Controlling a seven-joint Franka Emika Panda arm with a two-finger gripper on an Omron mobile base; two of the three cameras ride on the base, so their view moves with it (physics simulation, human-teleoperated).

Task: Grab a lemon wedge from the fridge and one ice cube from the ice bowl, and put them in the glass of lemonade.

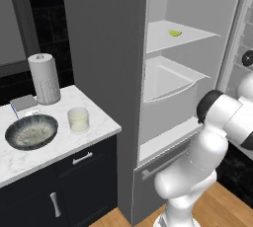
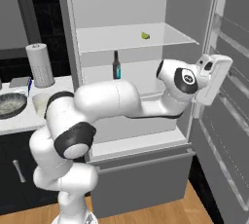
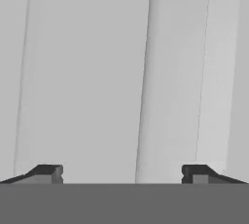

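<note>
The fridge (image 1: 108,48) stands open, showing its white shelves. A small yellow-green lemon wedge (image 1: 175,33) lies on the upper shelf, toward its right side (image 2: 145,35). My hand (image 2: 212,79) is lower and to the right of the wedge, at the inner face of the open door. My gripper (image 3: 121,172) is open, with nothing between the fingertips and pale grey panels ahead. On the marble counter to the left sit the ice bowl (image 1: 20,144) and, to its right, the glass of lemonade (image 1: 78,119). Both also appear at the left edge: ice bowl (image 2: 10,105), glass (image 2: 41,104).
A dark bottle (image 2: 116,65) stands on the fridge's middle shelf behind my arm. The open door (image 2: 228,121) with its racks closes off the right side. A white paper-towel roll (image 1: 44,78) and a small grey box (image 1: 23,103) stand behind the bowl.
</note>
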